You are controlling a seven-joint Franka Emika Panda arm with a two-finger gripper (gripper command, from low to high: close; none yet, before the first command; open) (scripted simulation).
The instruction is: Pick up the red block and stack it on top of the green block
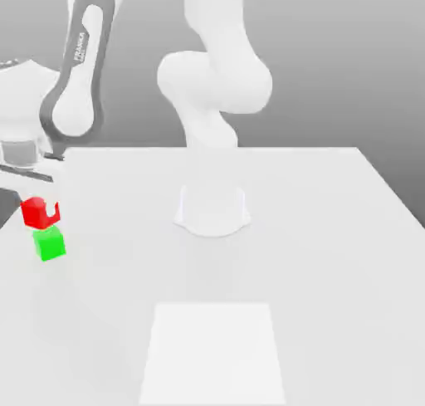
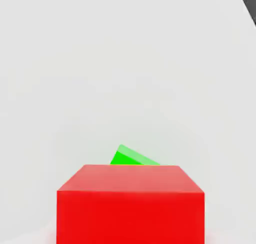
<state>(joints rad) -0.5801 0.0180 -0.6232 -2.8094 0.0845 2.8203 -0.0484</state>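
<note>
- The white table (image 1: 332, 255) is carrying a paler square patch (image 1: 214, 353) near its front edge.
- The arm (image 1: 79, 72) is reaching down at the exterior view's left.
- The gripper (image 1: 39, 207) is clenching the red block (image 1: 35, 212), lifted clear of the table.
- The green block (image 1: 50, 245) is sitting on the table just beneath the red block, seemingly apart.

White rounded arm (image 1: 217, 89), grey panel, FRANKA lettering

The only writing is the word FRANKA, with a smaller line below it too tiny to read. It runs in white letters along the dark grey side of the robot arm (image 1: 80, 56), at the exterior view's left.
</note>
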